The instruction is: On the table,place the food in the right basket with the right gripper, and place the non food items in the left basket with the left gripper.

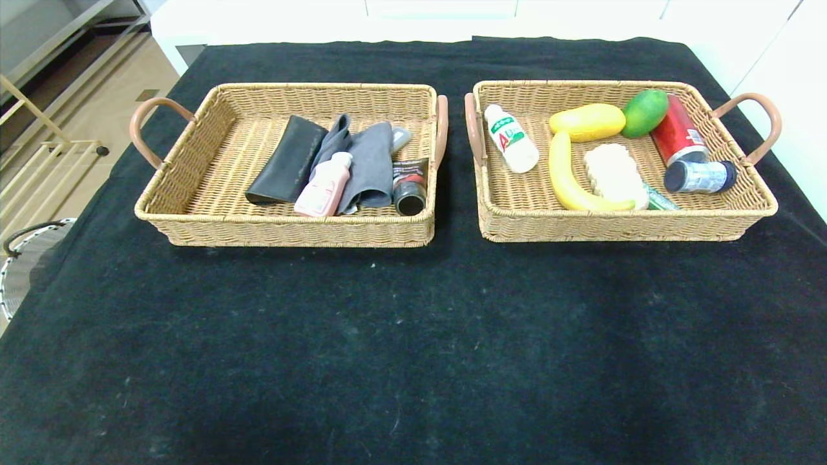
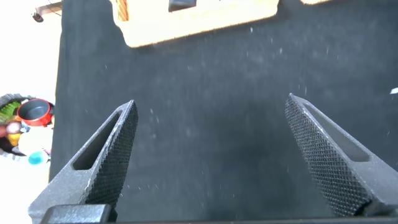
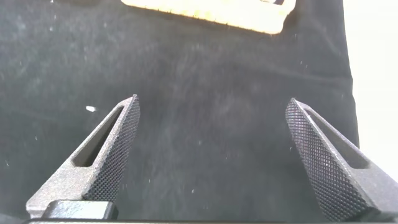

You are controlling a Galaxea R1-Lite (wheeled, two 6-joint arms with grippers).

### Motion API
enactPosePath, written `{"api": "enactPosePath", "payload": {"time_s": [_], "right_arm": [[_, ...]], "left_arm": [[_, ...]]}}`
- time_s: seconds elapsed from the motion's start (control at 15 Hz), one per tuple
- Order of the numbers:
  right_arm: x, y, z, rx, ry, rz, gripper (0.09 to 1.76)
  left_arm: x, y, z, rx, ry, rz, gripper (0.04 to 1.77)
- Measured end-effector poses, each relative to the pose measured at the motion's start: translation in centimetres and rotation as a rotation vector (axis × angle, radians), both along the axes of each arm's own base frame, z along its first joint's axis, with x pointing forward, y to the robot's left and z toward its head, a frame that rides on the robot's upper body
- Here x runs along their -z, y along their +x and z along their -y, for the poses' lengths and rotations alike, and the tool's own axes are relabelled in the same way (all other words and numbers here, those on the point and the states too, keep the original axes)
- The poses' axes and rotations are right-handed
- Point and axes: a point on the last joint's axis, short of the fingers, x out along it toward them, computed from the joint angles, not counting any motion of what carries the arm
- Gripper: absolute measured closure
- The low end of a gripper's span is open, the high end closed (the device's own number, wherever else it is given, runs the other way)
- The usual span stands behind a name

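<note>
The left basket holds a black case, a grey cloth, a pink bottle and a small dark jar. The right basket holds a white drink bottle, a banana, a yellow mango, a green mango, a red can, a pale bread piece and a blue-capped jar. Neither arm shows in the head view. My left gripper is open and empty above bare black cloth. My right gripper is open and empty likewise.
A black cloth covers the table. The left basket's edge shows far off in the left wrist view, the right basket's edge in the right wrist view. A wire bin stands beside the table's left edge.
</note>
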Motion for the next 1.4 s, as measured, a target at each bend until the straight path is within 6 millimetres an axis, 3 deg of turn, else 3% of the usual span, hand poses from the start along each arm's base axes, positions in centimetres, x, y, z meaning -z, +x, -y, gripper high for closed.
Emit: {"api": "enactPosePath", "payload": {"time_s": [0.13,0.33,0.47,0.67,0.93,1.13,1.4], "right_arm": [[1.3,-0.2,0.0,0.007,0.022,0.006,0.14],[1.9,0.2,0.1,0.020,0.049,0.058,0.14],[2.4,1.7,0.2,0.072,0.052,0.127,0.14],[4.7,4.9,0.4,0.127,0.028,0.249,0.14],[8.9,7.0,0.5,0.166,0.016,0.108,0.14],[10.2,7.2,0.5,0.172,0.006,-0.006,0.14],[11.0,7.2,0.6,0.239,-0.018,-0.083,0.14]], "left_arm": [[2.4,0.3,0.0,-0.021,-0.007,-0.021,0.10],[3.3,1.3,0.0,-0.046,-0.058,0.073,0.09],[3.7,2.8,-0.1,-0.055,-0.090,0.167,0.09],[6.1,5.6,-0.2,-0.097,-0.116,0.201,0.09],[10.0,7.8,-0.2,-0.125,-0.110,0.097,0.09],[11.7,8.5,-0.2,-0.129,-0.105,0.052,0.09],[12.6,8.9,-0.2,-0.128,-0.114,0.038,0.09]]}}
